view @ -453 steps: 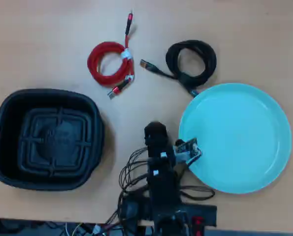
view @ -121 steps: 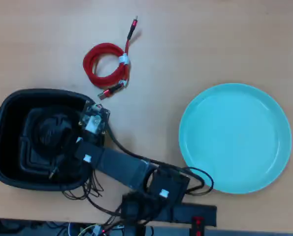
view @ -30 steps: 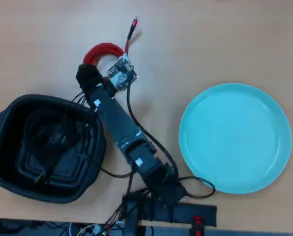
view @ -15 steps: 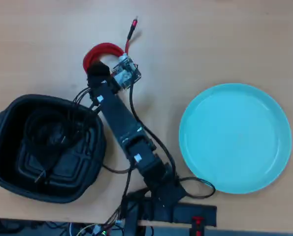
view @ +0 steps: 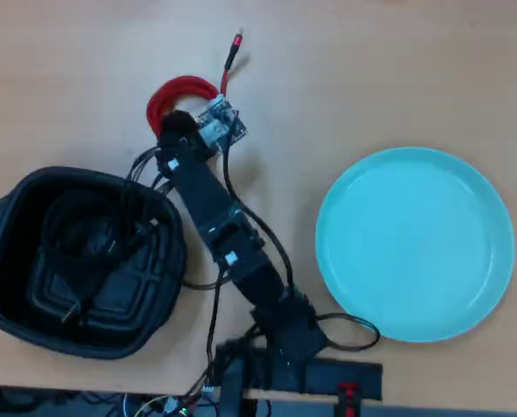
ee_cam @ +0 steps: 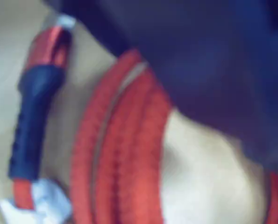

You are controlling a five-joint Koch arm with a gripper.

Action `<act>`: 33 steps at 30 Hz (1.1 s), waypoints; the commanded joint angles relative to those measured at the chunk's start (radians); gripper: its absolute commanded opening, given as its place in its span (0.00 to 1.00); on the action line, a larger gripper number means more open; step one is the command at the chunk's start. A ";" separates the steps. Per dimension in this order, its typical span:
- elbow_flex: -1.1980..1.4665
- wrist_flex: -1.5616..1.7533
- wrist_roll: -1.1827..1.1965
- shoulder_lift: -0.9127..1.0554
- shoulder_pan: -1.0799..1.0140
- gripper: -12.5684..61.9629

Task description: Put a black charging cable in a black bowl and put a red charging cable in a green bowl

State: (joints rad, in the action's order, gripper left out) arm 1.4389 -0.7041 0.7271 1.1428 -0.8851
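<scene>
Overhead view: I see bare worktop [view: 397,69] along the far edge and between arm [view: 215,217] and green bowl [view: 414,243]. The black bowl [view: 6,208] crowds the arm's left flank; the red charging cable [view: 178,89] lies beneath the wrist.

1. We count one red charging cable [view: 178,89], its coil partly hidden directly beneath the gripper [view: 182,130].
2. We count one black charging cable [view: 84,239], lying in a container to the lower left of the gripper in the overhead view.
3. We count one black bowl [view: 6,208], just lower left of the gripper.
4. We count one green bowl [view: 414,243], well off to the gripper's right in the overhead view.
5. We count one arm with one gripper.
</scene>
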 commanded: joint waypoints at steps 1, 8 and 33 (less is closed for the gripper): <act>-0.114 0.061 0.025 0.009 0.000 0.57; -0.112 0.055 0.025 0.009 0.000 0.17; -0.150 -0.123 -0.173 0.258 -0.077 0.09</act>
State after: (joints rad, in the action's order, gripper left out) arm 1.4404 -0.8053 0.5967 1.2655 -0.9480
